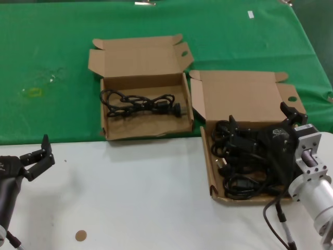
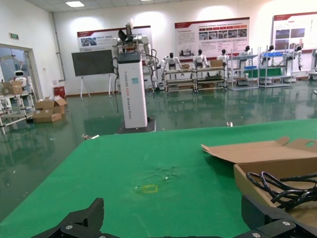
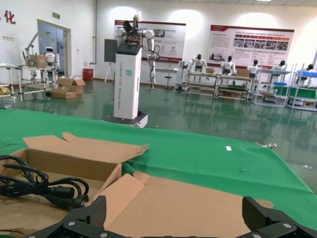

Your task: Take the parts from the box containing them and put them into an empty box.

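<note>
Two cardboard boxes sit before me on the counter (image 1: 130,198), straddling the edge where the green cloth (image 1: 52,62) meets the white surface, and everything about my next move depends on which one lies under which arm. The right-hand box (image 1: 244,99), flaps folded back, holds the heap of black power cords (image 1: 244,172), tangled loops with moulded plugs filling its tray from the near wall to the far wall. The left-hand box (image 1: 140,57) is not quite empty: one cord bundle (image 1: 140,104) already lies in it, stretched across the box from side wall to side wall, plug toward the right. My right pincer (image 1: 260,127) hangs directly over the heap, its jaws spread wide with the cords just below them; from its wrist camera I see both black fingertips (image 3: 89,218) apart and nothing between them, so it grips nothing. My left pincer (image 1: 39,156) waits well apart, low over the white counter at my near left, jaws also spread and holding nothing. The heap therefore lies straight down from my right pincer and far from my left, so I judge the right arm should take the pick. The loops in the heap run mostly toward and away from me, so a grasp across a bundle's middle looks best, followed by a carry leftward and slightly away to the other box.
</note>
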You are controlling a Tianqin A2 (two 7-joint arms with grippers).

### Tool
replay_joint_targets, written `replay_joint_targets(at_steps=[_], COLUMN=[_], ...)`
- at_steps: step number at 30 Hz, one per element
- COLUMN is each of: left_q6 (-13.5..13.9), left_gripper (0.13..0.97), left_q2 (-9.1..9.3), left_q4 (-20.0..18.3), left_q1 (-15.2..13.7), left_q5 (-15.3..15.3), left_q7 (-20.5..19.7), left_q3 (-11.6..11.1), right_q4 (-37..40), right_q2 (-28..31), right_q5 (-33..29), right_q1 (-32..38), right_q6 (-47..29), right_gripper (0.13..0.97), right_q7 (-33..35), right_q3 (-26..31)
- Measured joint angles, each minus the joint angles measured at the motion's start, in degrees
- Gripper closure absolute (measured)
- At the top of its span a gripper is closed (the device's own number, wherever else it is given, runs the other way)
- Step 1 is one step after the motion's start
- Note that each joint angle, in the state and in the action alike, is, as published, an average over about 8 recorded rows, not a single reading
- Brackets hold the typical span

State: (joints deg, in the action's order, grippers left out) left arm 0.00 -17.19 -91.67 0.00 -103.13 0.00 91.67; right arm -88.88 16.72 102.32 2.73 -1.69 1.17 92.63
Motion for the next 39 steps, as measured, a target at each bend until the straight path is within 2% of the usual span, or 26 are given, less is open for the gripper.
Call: replay_joint_targets(at_steps=[39], left_q6=[0.0], left_gripper=[0.132], left_q2=[0.00], left_q4=[0.0], left_q1=[0.0], left_q5=[0.0], left_q7=[0.0], left_q3=[0.0], right_q4=[0.0], right_q2=[0.0], right_q5=[0.0], right_q1=[0.0], right_q6=[0.0], right_gripper=[0.129], right_q7=[0.0], right_q3=[0.0])
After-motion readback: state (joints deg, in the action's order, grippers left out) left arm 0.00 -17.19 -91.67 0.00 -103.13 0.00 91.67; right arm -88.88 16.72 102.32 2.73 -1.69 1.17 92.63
